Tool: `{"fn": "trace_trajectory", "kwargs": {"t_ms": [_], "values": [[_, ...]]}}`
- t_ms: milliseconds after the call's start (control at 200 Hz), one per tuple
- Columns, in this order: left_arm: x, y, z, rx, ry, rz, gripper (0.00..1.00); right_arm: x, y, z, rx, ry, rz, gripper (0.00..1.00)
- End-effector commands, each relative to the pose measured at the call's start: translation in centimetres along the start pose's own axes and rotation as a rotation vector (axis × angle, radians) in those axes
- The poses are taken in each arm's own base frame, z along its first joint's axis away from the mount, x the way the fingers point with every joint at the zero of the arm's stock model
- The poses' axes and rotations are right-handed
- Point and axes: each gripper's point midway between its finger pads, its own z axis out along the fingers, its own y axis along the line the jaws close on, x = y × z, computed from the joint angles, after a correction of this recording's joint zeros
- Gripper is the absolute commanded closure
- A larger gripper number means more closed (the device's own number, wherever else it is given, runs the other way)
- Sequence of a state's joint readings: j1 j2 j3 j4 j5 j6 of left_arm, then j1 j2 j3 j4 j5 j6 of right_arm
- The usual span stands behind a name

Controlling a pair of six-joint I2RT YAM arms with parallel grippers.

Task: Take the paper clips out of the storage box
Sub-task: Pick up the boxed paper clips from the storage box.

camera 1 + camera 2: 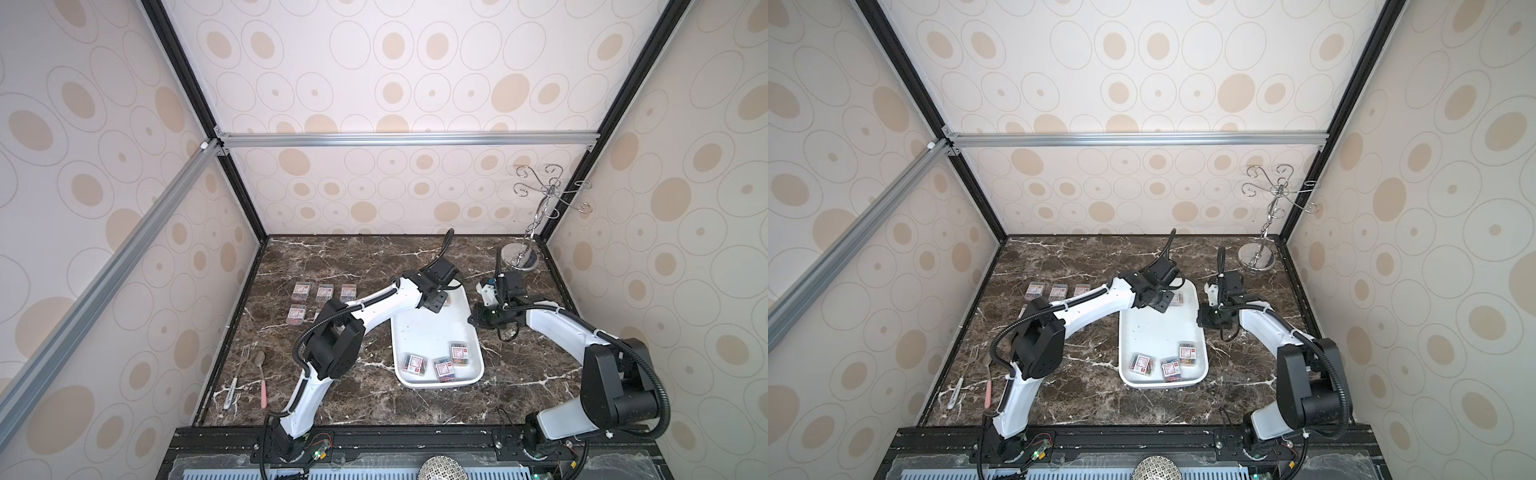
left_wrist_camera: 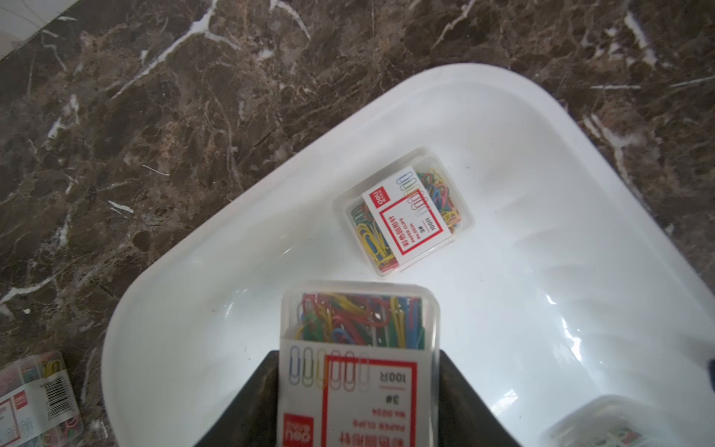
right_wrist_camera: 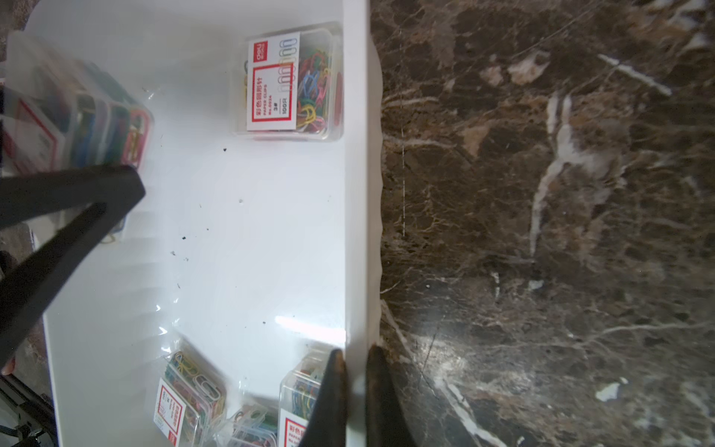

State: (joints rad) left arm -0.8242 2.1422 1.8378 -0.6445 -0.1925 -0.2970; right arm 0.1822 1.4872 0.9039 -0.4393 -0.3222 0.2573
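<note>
**One box in the jaws, four left in the tray**

At the far left, a fork [image 1: 244, 353] and a spoon [image 1: 259, 359] lie on the marble, out of the way. Just beyond them, the boxes already out [image 1: 324, 292] sit in tidy rows on the table, well apart from the tray.

Moving in, the left arm reaches over the far end of the storage box [image 1: 432, 332]. The left gripper [image 2: 360, 360] is clamped on the held box [image 2: 360, 321], one finger flat against each long side and the label facing up. It looks raised off the tray floor, though I can't be sure. A lone box [image 2: 404, 211] lies just beside it near the far corner. Three more boxes [image 1: 444, 369] cluster at the near end.

These little cases look light and stiff. The clear plastic is smooth, so it could slip under a weak pinch. The loose clips inside will shift, and I'd guess the lid could pop if it is squeezed on top. Flat opposite walls, taken low, seem the safest hold.

To the right, the right gripper [image 3: 354, 354] pinches the tray's rim, a finger on either side, apparently steadying it. A chrome hook stand [image 1: 521, 255] occupies the far right corner.
</note>
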Motion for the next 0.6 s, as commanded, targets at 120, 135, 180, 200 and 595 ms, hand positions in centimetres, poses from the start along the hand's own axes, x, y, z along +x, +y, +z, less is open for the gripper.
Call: {"fn": "trace_trajectory", "kwargs": {"t_ms": [120, 135, 180, 200, 595], "values": [[-1.3, 3.7, -2.1, -0.042, -0.029, -0.024, 0.43, 1.4, -0.4, 0.6, 0.009, 0.041, -0.012, 0.93], [-1.3, 3.9, -2.2, -0.044, -0.03, -0.026, 0.43, 1.4, -0.4, 0.6, 0.01, 0.042, -0.013, 0.93], [-1.5, 4.6, -2.4, -0.052, -0.034, -0.036, 0.43, 1.4, -0.4, 0.6, 0.009, 0.04, -0.015, 0.93], [-1.5, 4.9, -2.5, -0.056, -0.034, -0.04, 0.43, 1.4, -0.4, 0.6, 0.009, 0.04, -0.015, 0.93], [-2.6, 10.4, -2.9, -0.097, -0.058, -0.12, 0.43, 1.3, -0.4, 0.7, 0.008, 0.043, -0.014, 0.93]]}}
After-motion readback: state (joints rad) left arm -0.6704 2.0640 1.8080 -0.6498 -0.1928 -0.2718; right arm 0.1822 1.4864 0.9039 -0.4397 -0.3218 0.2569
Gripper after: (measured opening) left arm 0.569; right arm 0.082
